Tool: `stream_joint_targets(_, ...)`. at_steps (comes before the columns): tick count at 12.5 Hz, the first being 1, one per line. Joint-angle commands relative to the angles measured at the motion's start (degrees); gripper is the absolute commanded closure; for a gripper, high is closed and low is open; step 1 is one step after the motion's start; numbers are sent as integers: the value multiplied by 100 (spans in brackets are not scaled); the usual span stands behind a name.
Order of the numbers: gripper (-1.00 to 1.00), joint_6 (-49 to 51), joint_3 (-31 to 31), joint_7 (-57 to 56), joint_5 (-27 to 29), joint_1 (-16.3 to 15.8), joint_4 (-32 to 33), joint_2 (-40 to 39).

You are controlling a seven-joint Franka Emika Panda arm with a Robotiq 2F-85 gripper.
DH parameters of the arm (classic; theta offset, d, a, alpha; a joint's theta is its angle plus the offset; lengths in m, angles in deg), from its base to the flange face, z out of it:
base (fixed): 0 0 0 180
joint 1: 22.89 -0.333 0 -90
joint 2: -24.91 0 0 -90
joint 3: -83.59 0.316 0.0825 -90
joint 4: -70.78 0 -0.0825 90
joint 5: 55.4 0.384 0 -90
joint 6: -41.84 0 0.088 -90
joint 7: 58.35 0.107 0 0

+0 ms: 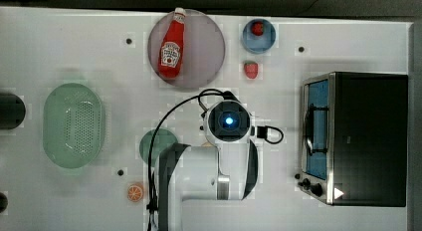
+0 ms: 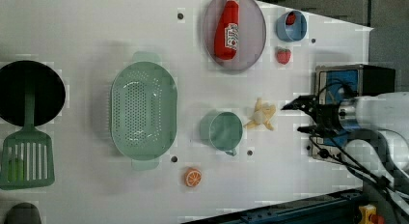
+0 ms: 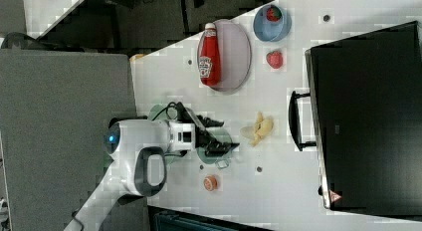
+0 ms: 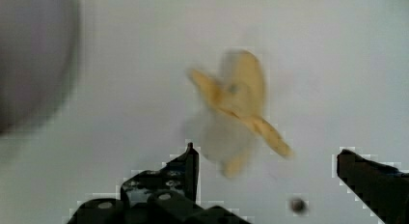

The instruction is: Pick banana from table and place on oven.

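Observation:
The pale yellow banana [image 2: 260,115] lies on the white table [image 2: 72,31] with its peel flaps splayed, between the green cup and the oven [image 2: 337,79]. The right view has the banana [image 3: 258,127] just off the oven's handle, and the oven [image 3: 368,116] shows its flat black top. My gripper [image 2: 295,118] hangs open above the table beside the banana, holding nothing. In the wrist view the banana [image 4: 236,113] lies just ahead of the gap between the dark fingertips [image 4: 185,166], the gripper [image 4: 267,159] wide open. My arm covers the banana in the top view, where the oven [image 1: 368,136] stands at the top view's right.
A green cup [image 2: 223,131] sits close beside the banana. A ketchup bottle [image 2: 227,28] lies on a purple plate [image 2: 251,35]. A blue bowl [image 2: 291,26], a strawberry [image 2: 283,55], a green colander [image 2: 143,109], an orange slice [image 2: 193,177], a black pan [image 2: 29,91] and a green spatula [image 2: 24,156] stand around.

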Motion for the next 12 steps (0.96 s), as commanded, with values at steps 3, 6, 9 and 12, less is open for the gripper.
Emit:
stream_joint_targets(3,-100,-1371,-71,146,11,77,248,-830)
stream_joint_targets(6,-100,-1893,-68,146,11,75,271,-1340)
stream_joint_targets(9,-69,-2236,-51,146,11,71,275,-1636)
stream_joint_targets(12,5,-2385,-39,146,11,59,274,-1724)
